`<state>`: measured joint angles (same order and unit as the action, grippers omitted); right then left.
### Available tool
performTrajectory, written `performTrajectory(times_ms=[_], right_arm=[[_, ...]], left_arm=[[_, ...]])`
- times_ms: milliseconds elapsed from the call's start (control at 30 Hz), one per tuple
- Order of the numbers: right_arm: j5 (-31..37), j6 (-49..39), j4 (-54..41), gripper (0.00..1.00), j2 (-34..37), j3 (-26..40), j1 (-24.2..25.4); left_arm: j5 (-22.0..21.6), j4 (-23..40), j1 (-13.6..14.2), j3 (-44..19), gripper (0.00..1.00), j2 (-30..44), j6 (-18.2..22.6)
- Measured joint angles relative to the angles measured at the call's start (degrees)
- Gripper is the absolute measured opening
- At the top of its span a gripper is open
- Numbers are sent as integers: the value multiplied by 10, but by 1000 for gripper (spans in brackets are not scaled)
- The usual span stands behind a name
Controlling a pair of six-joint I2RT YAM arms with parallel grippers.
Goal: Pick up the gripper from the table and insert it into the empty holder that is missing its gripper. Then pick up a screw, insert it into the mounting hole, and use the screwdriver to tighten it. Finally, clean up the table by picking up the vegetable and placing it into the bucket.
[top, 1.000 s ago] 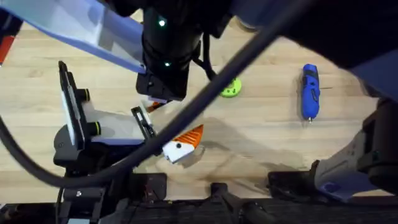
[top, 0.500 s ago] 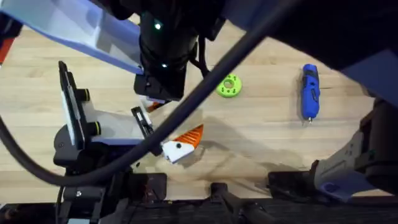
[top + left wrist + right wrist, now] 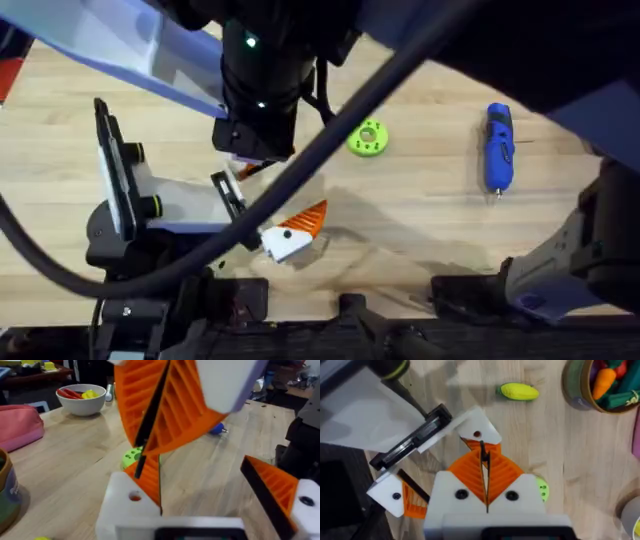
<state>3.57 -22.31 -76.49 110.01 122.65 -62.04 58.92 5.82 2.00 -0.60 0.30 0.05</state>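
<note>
My right gripper [image 3: 485, 472] is shut on a black screw, with its fingertips against the white empty holder [image 3: 489, 431], just below the mounting hole [image 3: 477, 434]. That holder [image 3: 122, 512] is one finger of my left gripper [image 3: 210, 495], which stands open. Its other finger [image 3: 280, 492] carries an orange pad. Overhead, the right gripper [image 3: 250, 150] reaches across above the left gripper [image 3: 265, 205]. The blue screwdriver [image 3: 498, 145] lies at the far right. The yellow-green vegetable [image 3: 519, 391] lies near the green bucket [image 3: 570, 390]. The screw is in view.
A green round disc [image 3: 368, 138] lies mid-table. A white bowl [image 3: 85, 399] with toy food and a pink pouch [image 3: 17, 425] sit at the far side. The bucket holds toy carrots. A black and white stand [image 3: 120, 200] rises at the lower left.
The right arm has edged slightly left, uncovering the green disc. The left gripper and the screwdriver have not moved.
</note>
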Motion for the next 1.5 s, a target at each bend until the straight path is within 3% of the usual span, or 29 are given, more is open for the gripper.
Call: performTrajectory(times_ms=[1500], right_arm=[[-2,0,15,6,46,2,-10]], left_arm=[[-1,0,0,0,985,0,-2]])
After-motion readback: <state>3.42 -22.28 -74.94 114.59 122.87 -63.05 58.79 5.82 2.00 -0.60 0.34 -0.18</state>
